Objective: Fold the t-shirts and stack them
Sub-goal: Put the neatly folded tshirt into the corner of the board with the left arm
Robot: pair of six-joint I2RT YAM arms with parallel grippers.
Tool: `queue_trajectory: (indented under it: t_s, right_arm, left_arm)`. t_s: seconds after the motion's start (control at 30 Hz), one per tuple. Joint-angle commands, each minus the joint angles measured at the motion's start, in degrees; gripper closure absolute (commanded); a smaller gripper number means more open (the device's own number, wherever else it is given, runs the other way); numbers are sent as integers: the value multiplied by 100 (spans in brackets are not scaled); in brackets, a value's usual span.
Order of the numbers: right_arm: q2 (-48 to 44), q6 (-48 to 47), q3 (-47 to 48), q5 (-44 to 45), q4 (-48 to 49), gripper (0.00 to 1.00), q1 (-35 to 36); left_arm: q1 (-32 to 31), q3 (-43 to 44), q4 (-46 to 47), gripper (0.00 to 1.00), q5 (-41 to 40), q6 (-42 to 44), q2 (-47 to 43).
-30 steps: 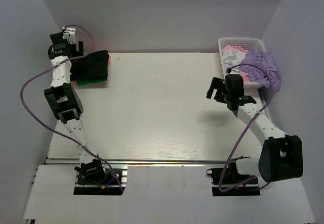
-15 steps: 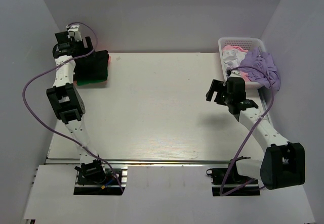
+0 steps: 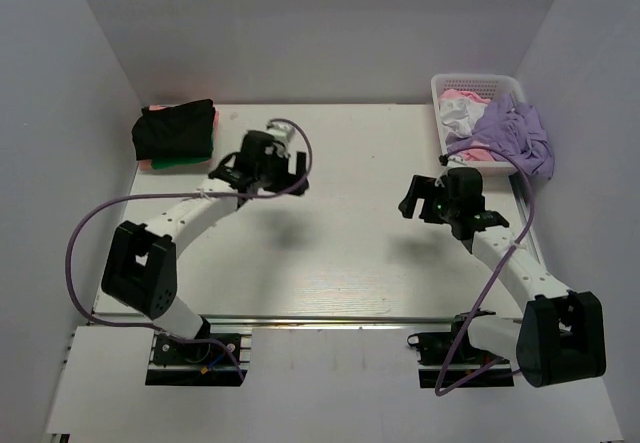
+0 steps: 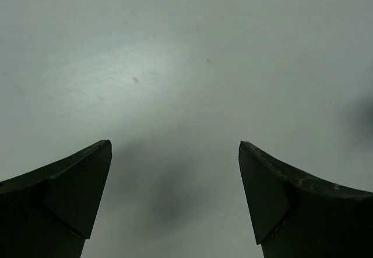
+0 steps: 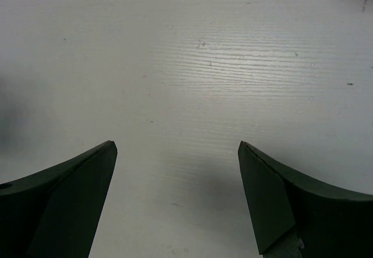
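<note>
A folded stack lies at the table's far left corner: a black t-shirt on top, a green one under it, and a salmon-pink edge at the bottom. My left gripper is open and empty over the bare table, right of the stack and apart from it; the left wrist view shows only tabletop between its fingers. My right gripper is open and empty over the table; its wrist view shows bare wood grain. A lavender t-shirt, a white one and a pale pink one lie crumpled in the basket.
The white lattice basket stands at the far right corner, with the lavender cloth hanging over its right rim. White walls close in the table on the left, the back and the right. Purple cables loop off both arms.
My left arm has swung from the stack at the far left to the table's middle, leaving the black shirt on the stack. My right gripper has shifted slightly left and nearer.
</note>
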Motion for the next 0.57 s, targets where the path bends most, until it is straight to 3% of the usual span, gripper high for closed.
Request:
queue_trajectory:
  t_s: [0.0, 0.23, 0.53]
  right_arm:
    - [-350, -130, -105, -146, 30, 10, -19]
    - [-658, 27, -448, -321, 188, 10, -10]
    - [-825, 151, -738, -751, 662, 10, 7]
  left_arm:
    - [-751, -492, 178, 0, -763, -560, -355]
    - [-1728, -1626, 55, 0, -1588, -1009, -1743]
    - [-1923, -1882, 116, 0, -1773, -930, -2236]
